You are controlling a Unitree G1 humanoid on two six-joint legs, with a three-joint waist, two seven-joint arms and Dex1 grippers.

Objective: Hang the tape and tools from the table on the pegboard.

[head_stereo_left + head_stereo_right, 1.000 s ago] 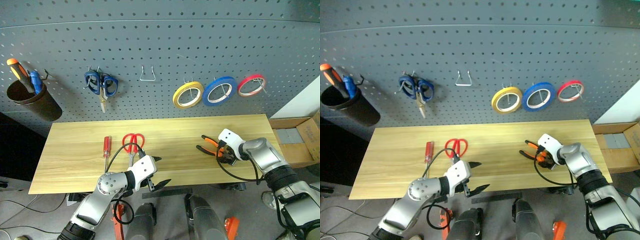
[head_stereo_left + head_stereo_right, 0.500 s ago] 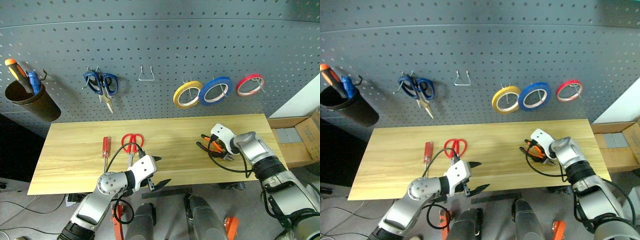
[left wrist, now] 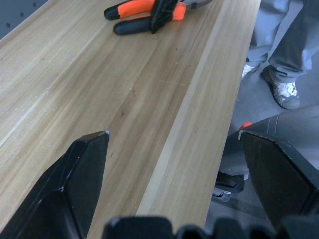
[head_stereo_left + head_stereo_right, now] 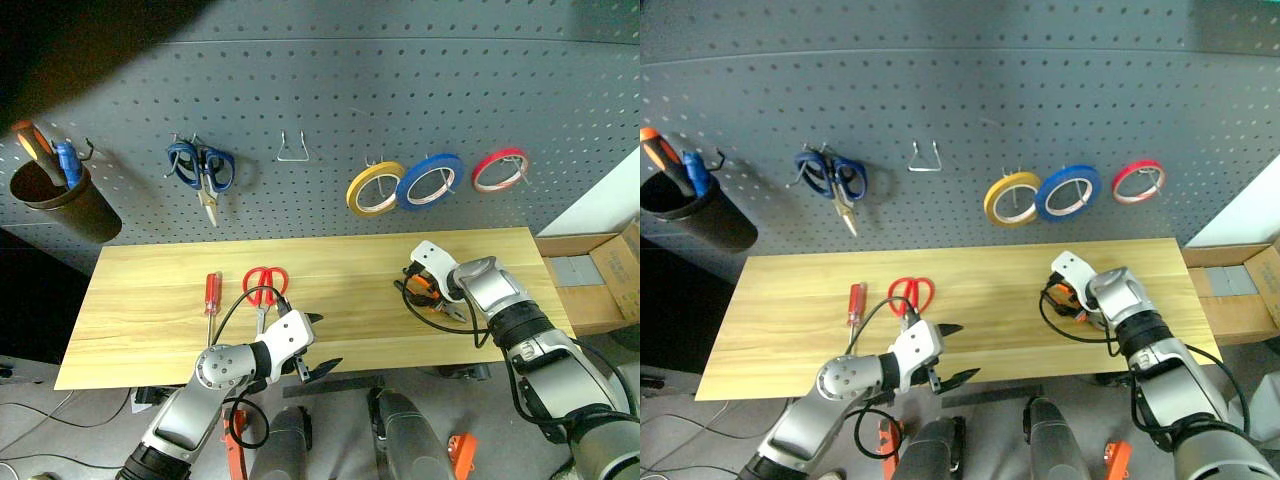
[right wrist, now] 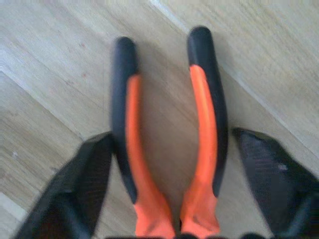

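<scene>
Orange-and-black pliers [image 5: 164,144] lie flat on the table [image 4: 150,310], toward its right end and nearer the back edge than the front, and the right gripper [image 5: 172,189] straddles them from above. Its two fingers stand on either side of the pair of handles, the left one seemingly against the outer face of a handle, the other just beside its handle, so the jaws are apart and have not yet clamped; I judge this to be the closing phase of a pick, with the handles set between the fingers so a squeeze will press them together and give a firm hold.

Yellow tape [image 4: 376,189] already hangs on the pegboard [image 4: 320,90], beside a blue ring [image 4: 433,181] and a red ring [image 4: 501,169] (both are tape too). A bare wire hook [image 4: 293,148] sits left of the yellow ring, a likely place for a tool.

Red scissors [image 4: 265,289] and the screwdriver [image 4: 212,293] wait side by side left of the table's middle. The left gripper [image 4: 313,344] hangs at the front edge just before the scissors, jaws wide apart and holding nothing, probably parked there so it is ready for those two.
</scene>
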